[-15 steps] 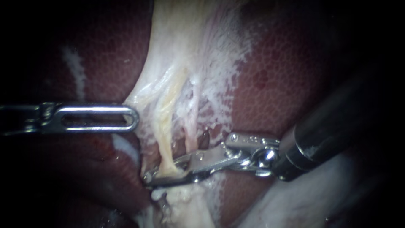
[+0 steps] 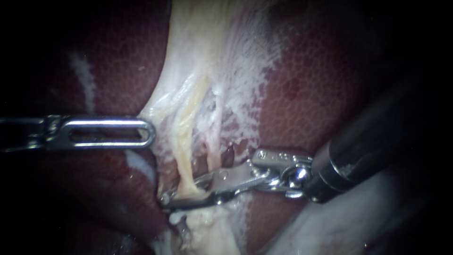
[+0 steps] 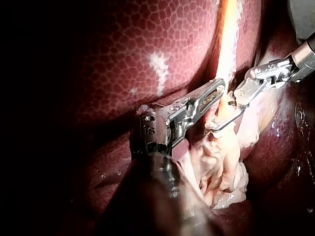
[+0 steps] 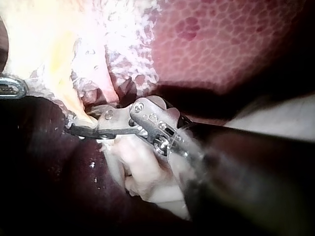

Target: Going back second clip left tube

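Note:
The left tube [image 2: 185, 141] is a yellow strand running down through pale tissue. A thinner pink tube [image 2: 213, 146] runs just to its right. My right instrument [image 2: 181, 192] comes in from the right, and its slim jaws stand apart with the left tube passing between them low down. Its jaws show the same way in the left wrist view [image 3: 219, 120] and the right wrist view [image 4: 83, 125]. My left instrument [image 2: 150, 132] lies level on the left, its slotted jaws shut on the edge of the pale tissue [image 2: 163, 106]. I cannot make out a clip.
Dark red liver [image 2: 321, 85] lies on both sides of the pale stalk. A lump of whitish tissue [image 3: 221, 167] hangs below the right instrument's jaws. The right instrument's thick dark shaft [image 2: 373, 146] fills the right side.

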`<control>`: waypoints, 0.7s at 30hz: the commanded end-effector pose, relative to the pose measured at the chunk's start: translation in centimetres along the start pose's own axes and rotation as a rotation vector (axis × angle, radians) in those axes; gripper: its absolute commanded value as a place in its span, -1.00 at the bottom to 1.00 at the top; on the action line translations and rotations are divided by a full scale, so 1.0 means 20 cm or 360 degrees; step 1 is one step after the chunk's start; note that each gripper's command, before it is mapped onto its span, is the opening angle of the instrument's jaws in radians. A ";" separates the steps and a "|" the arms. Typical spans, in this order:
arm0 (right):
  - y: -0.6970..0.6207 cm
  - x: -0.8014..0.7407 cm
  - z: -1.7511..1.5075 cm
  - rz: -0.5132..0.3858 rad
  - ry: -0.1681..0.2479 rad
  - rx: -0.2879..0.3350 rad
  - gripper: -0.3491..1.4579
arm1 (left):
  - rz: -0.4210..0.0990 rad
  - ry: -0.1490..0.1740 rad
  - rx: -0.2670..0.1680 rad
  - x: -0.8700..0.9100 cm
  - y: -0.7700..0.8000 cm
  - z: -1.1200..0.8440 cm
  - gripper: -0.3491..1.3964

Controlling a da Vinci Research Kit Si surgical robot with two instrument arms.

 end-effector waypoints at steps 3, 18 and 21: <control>0.000 0.000 -0.001 -0.0102 -0.0002 0.0006 -0.22 | 0.0001 0.0000 0.0000 0.000 0.000 0.000 -1.00; 0.001 0.003 0.004 -0.0458 -0.0006 0.0005 0.02 | 0.0002 -0.0001 -0.0002 0.001 0.000 0.001 -1.00; 0.001 0.003 0.004 -0.0514 -0.0006 0.0001 0.02 | 0.0002 -0.0001 -0.0002 0.001 0.000 0.001 -1.00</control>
